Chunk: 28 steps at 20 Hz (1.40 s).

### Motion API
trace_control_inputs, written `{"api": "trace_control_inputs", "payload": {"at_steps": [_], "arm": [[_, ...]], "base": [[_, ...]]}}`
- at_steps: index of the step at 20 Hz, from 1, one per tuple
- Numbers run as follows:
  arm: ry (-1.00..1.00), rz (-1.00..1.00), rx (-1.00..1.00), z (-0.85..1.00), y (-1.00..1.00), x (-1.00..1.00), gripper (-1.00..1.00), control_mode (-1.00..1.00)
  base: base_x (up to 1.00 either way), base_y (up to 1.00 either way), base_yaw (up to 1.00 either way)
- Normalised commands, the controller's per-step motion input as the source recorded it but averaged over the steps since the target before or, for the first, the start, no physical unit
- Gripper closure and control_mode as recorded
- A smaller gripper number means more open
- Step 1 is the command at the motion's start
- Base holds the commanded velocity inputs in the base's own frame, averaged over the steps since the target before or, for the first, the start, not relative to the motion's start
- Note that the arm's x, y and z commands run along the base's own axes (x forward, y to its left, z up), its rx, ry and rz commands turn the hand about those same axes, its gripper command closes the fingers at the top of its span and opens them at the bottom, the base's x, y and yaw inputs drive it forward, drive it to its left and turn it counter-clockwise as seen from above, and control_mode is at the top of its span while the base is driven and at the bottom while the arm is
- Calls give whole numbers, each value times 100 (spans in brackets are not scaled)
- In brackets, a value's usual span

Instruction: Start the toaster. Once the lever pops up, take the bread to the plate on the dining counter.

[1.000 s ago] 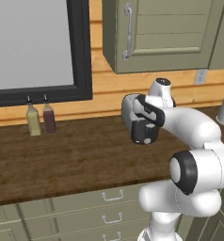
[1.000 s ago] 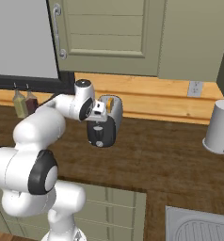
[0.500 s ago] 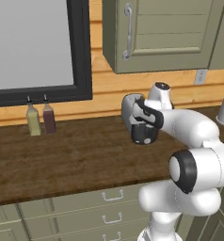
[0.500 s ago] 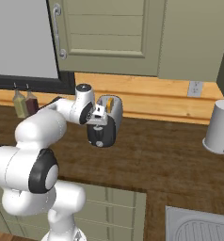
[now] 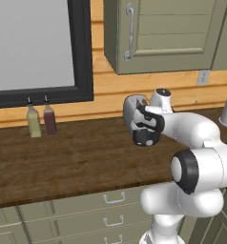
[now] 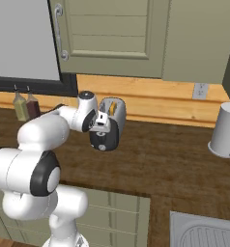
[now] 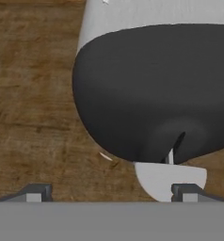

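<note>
Indoors, dark wood worktop point(image 5: 77, 162), grey-green drawers point(image 5: 87, 214)

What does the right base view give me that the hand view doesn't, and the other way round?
Right base view: the bread standing in the toaster's slot, two bottles by the window, a white paper towel roll, a sink corner. Hand view: the open gripper close above the lever at the black end panel. Both: the toaster on the wooden worktop.

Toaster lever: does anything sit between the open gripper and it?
Nothing visible does. In the hand view the gripper hangs open right over the toaster's black end panel, its lever lying just ahead of the fingertips, only bare worktop beside.
</note>
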Motion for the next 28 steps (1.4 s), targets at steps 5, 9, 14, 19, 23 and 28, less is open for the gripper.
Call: {"api": "trace_control_inputs", "payload": {"at_steps": [5, 9, 14, 19, 23, 28], "arm": [[0, 0, 0, -23, 0, 0, -100, -100], [0, 0, 0, -24, 0, 0, -100, -100], [0, 0, 0, -20, 0, 0, -100, -100], [0, 0, 0, -19, 0, 0, -100, -100], [0, 0, 0, -7, 0, 0, -100, -100], [0, 0, 0, -1, 0, 0, -100, -100]], "base": [[0, 0, 0], [0, 0, 0], [0, 0, 0], [0, 0, 0], [0, 0, 0], [0, 0, 0]]}}
